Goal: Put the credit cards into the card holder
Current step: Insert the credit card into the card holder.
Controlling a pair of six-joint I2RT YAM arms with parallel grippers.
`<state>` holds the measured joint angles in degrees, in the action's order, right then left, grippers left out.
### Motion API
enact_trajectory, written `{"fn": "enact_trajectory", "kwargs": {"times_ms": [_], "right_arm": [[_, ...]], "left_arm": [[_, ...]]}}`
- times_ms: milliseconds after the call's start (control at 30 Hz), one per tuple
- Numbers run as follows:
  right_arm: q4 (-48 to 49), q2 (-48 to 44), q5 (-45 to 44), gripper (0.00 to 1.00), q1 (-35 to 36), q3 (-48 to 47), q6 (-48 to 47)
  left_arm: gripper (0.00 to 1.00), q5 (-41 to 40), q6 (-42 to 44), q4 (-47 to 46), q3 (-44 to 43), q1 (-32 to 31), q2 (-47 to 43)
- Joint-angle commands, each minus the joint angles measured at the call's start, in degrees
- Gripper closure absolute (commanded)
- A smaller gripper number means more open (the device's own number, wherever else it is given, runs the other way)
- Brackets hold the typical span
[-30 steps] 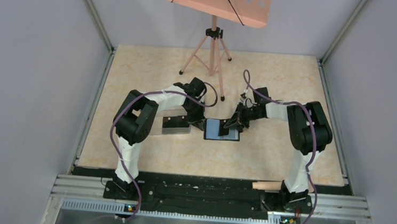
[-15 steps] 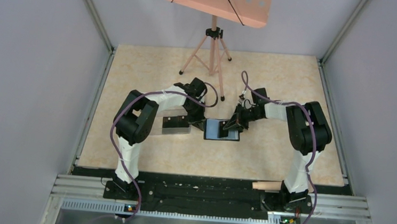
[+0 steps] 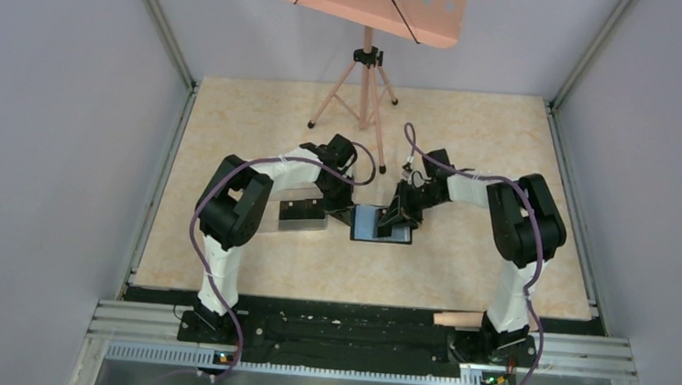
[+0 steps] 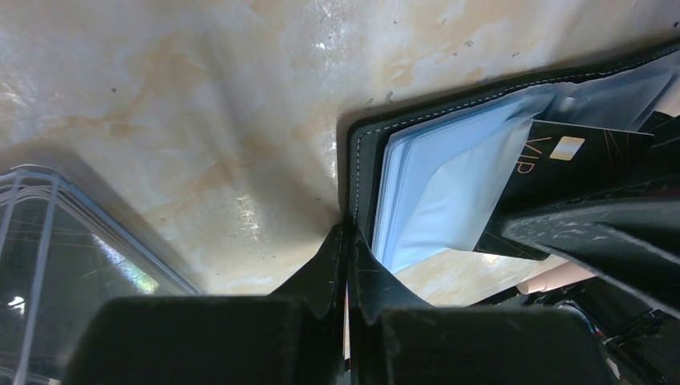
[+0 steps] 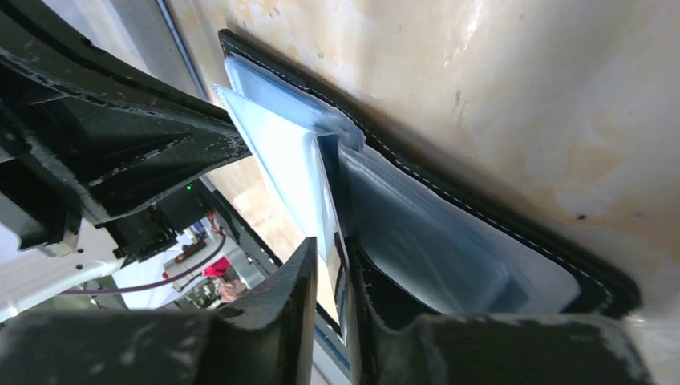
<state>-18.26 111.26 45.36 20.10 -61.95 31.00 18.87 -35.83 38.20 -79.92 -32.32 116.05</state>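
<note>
The card holder point(image 3: 373, 227) lies open at the table's middle, bluish-grey pockets up. My left gripper point(image 3: 348, 213) is shut on its left edge; in the left wrist view the fingers point(image 4: 346, 233) pinch the black stitched border point(image 4: 365, 160). My right gripper point(image 3: 395, 217) holds a black credit card over the holder's right half. The card point(image 4: 553, 160) reads "VIP" and its corner sits among the pocket sleeves. In the right wrist view the card point(image 5: 325, 184) stands edge-on between my close-set fingers point(image 5: 330, 245), entering the holder point(image 5: 433, 241).
A clear plastic box point(image 3: 301, 215) with dark cards in it stands just left of the holder, and shows in the left wrist view point(image 4: 48, 265). A pink tripod point(image 3: 364, 84) with a board point(image 3: 371, 2) stands at the back. A wooden peg point(image 3: 461, 319) lies by the right base.
My right gripper has moved only slightly, with the card still over the open holder. The left gripper and the holder have stayed put.
</note>
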Motion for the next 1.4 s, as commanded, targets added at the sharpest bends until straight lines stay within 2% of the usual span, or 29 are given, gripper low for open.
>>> {"fn": "enact_trajectory", "kwargs": {"times_ms": [0,133,233,500,867,1367], "right_arm": [[-6.24,0.02,-3.89,0.77,1.91,-3.12,-3.09],[-12.83,-0.14,-10.93,0.60,2.68,-6.41,-5.78],[-16.73,0.50,-13.98,0.51,3.71,-8.89,-7.40],[-23.14,2.27,-20.11,0.39,5.88,-13.73,-10.10],[-27.19,1.47,-25.85,0.32,6.37,-16.01,-12.63],[-29.14,4.30,-28.90,0.31,6.59,-18.59,-16.10]], "left_arm": [[1.00,0.19,0.33,-0.07,-0.60,-1.00,1.64],[1.00,0.13,0.33,-0.05,-0.63,-1.00,1.69],[1.00,0.19,0.35,-0.14,-0.65,-1.03,1.68],[1.00,0.20,0.54,0.10,-0.77,-1.04,1.61],[1.00,0.53,0.76,0.13,-0.68,-1.05,1.81],[1.00,0.50,1.20,0.78,-1.32,-1.17,2.12]]}}
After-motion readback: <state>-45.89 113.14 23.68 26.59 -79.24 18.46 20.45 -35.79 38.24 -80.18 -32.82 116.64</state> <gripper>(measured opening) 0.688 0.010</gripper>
